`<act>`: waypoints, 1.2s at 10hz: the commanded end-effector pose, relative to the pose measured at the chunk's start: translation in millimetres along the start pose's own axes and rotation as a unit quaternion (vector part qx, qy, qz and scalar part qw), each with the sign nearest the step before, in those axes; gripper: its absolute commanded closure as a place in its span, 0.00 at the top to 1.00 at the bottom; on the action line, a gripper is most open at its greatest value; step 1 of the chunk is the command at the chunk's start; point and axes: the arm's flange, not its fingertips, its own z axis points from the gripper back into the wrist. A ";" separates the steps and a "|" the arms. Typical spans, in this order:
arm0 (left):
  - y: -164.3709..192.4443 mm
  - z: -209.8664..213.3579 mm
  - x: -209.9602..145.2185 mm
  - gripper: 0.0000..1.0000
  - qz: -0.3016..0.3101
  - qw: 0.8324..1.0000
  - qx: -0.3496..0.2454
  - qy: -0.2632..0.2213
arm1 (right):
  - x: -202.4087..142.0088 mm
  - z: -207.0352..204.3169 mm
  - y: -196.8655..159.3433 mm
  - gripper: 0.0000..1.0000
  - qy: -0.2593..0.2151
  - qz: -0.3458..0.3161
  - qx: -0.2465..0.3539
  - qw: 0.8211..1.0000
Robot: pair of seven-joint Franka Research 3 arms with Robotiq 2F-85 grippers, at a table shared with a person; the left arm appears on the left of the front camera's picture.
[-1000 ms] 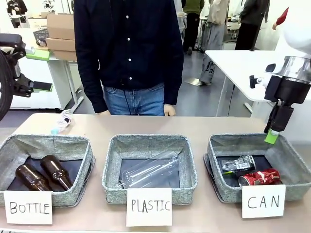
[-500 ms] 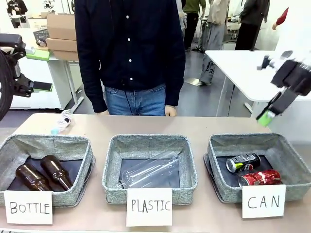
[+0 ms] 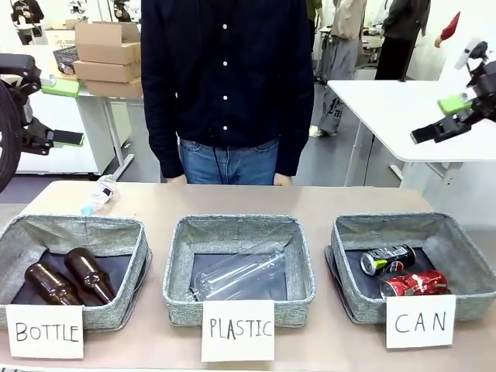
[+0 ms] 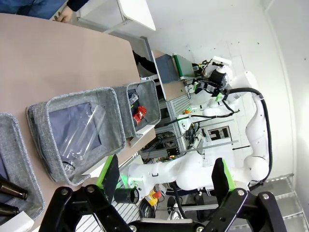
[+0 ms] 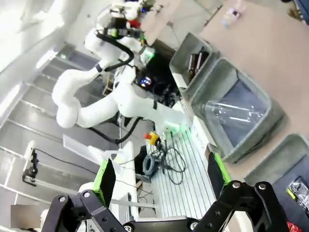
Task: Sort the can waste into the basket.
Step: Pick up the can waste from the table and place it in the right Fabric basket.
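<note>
Across the tan table (image 3: pixel 232 200) from me stands a person (image 3: pixel 226 85) in a dark buttoned shirt and jeans, with cardboard boxes (image 3: pixel 106 51) on a bench behind. My left gripper (image 4: pixel 165 176) is raised off to the side, its jaws spread wide and holding nothing. On the table, the left basket (image 3: pixel 70 232), carded "BOTTLE", holds 2 brown bottles (image 3: pixel 66 278); a crumpled clear bottle (image 3: pixel 99 194) lies on the table beyond it. In the middle basket (image 3: pixel 239 229), carded "PLASTIC", lies 1 clear plastic bottle (image 3: pixel 240 272). The right basket (image 3: pixel 457 248) bears the "CAN" card (image 3: pixel 420 320), and both cans lie inside it: the black can (image 3: pixel 387 260) just behind the red can (image 3: pixel 415 283). My right gripper (image 5: pixel 160 176) is raised high beyond that basket, jaws wide apart and empty.
</note>
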 end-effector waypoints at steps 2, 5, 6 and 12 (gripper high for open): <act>-1.1 0.7 1.2 1.00 -0.003 1.000 -0.013 -0.002 | -2.2 -9.0 11.8 1.00 0.058 0.024 -0.061 0.996; -1.1 0.7 1.2 1.00 -0.003 1.000 -0.013 -0.002 | -2.2 -9.0 11.8 1.00 0.058 0.024 -0.061 0.996; -1.1 0.7 1.2 1.00 -0.003 1.000 -0.013 -0.002 | -2.2 -9.0 11.8 1.00 0.058 0.024 -0.061 0.996; -1.1 0.7 1.2 1.00 -0.003 1.000 -0.013 -0.002 | -2.2 -9.0 11.8 1.00 0.058 0.024 -0.061 0.996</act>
